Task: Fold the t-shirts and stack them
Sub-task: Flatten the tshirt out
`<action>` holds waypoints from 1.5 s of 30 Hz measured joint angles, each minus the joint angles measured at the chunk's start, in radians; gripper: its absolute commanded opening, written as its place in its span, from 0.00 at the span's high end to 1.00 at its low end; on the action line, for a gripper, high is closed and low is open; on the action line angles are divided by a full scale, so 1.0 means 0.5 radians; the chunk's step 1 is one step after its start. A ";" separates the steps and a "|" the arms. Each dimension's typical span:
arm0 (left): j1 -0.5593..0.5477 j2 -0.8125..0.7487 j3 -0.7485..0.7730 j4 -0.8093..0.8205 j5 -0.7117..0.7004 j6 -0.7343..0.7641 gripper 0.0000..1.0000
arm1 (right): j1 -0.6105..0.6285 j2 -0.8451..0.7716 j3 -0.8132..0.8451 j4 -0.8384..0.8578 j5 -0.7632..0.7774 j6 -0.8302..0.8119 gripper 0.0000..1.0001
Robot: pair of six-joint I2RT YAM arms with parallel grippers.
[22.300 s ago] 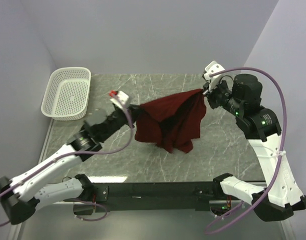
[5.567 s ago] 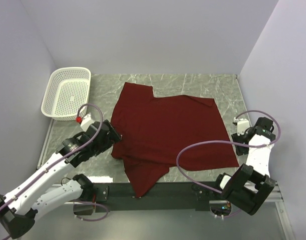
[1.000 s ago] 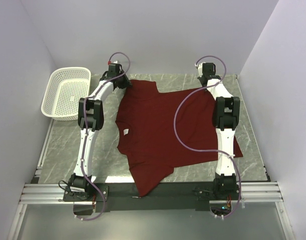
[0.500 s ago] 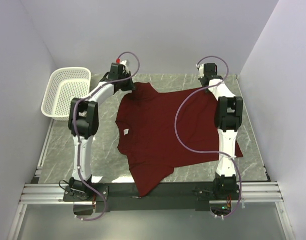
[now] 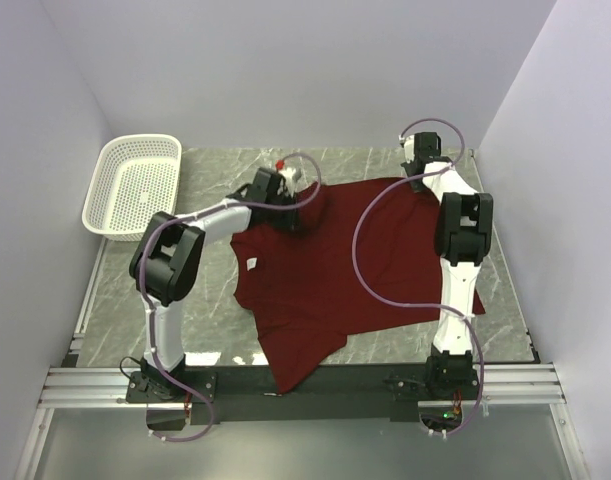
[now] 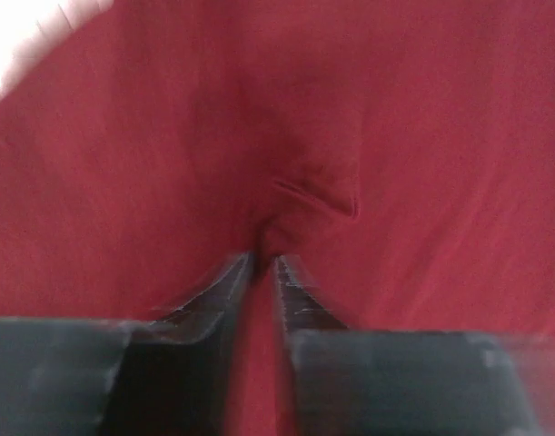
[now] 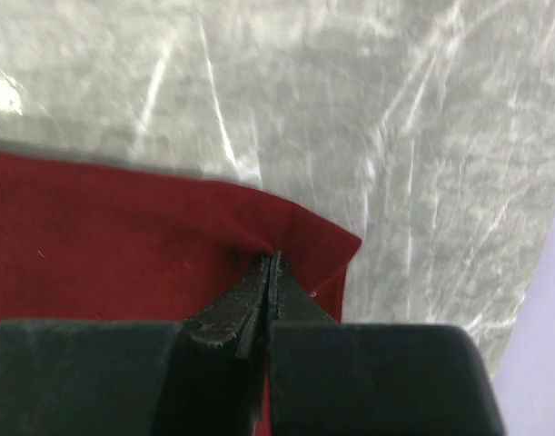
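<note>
The maroon t-shirt (image 5: 355, 270) lies spread on the marble table, its small white neck label (image 5: 252, 263) at the left. My left gripper (image 5: 297, 212) is over the shirt's far left part. In the left wrist view its jaws (image 6: 263, 259) stand almost together, with a pucker of the t-shirt (image 6: 313, 195) pinched at the tips. My right gripper (image 5: 417, 182) is at the shirt's far right corner. In the right wrist view it (image 7: 272, 259) is shut on the edge of the t-shirt (image 7: 123, 227).
A white perforated basket (image 5: 97, 200) stands at the far left of the table (image 5: 135, 300). One end of the shirt (image 5: 285, 370) hangs over the near table edge onto the black rail. Walls close in the back and both sides.
My left gripper has swung right and nearer from the far left corner, pulling the sleeve in over the shirt's body. The right gripper has stayed at its corner.
</note>
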 measured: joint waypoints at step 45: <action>-0.387 0.201 0.214 -0.483 -0.470 0.774 0.49 | -0.023 -0.063 -0.066 -0.063 -0.066 -0.001 1.00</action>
